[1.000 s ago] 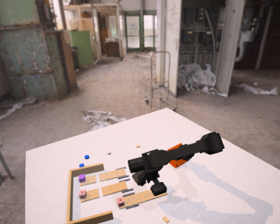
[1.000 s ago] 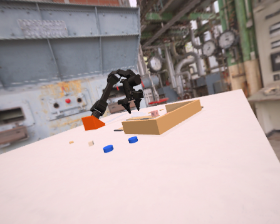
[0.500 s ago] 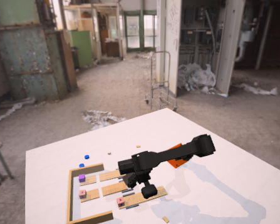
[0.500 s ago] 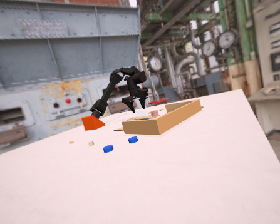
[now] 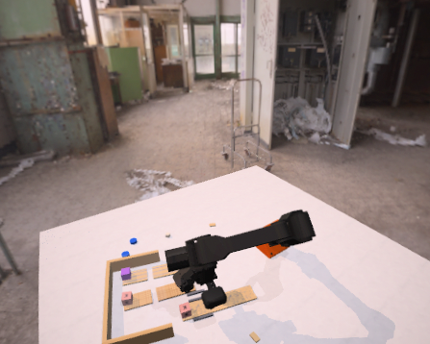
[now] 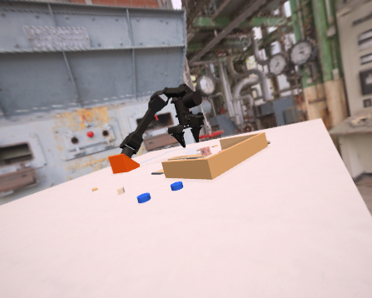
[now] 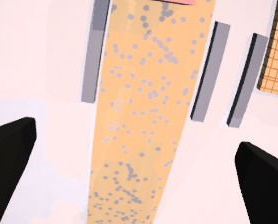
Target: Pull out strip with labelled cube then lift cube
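A long speckled strip (image 5: 245, 294) (image 7: 140, 95) lies in one piece, between short grey rails (image 5: 203, 317) (image 7: 207, 75). A pink cube (image 5: 185, 309) with a dark mark sits on its far-left end in the top view; the wrist view shows only its edge. My gripper (image 6: 190, 144) (image 7: 138, 140) is open and empty above the strip, one finger on each side of it in the wrist view. A second strip has a gap between its pieces (image 5: 140, 300) (image 5: 170, 292) and carries another marked pink cube (image 5: 127, 298). A third, also gapped, carries a purple cube (image 5: 125, 273).
A wooden frame (image 5: 109, 307) (image 6: 237, 156) with low walls surrounds the cube ends of the gapped strips and opens toward the arm. Two blue discs (image 5: 133, 240) (image 5: 125, 254) (image 6: 144, 197) (image 6: 176, 186) lie outside it. Small wooden pieces (image 5: 213, 224) (image 5: 255, 336) are scattered about. The arm's base is orange (image 6: 122, 163).
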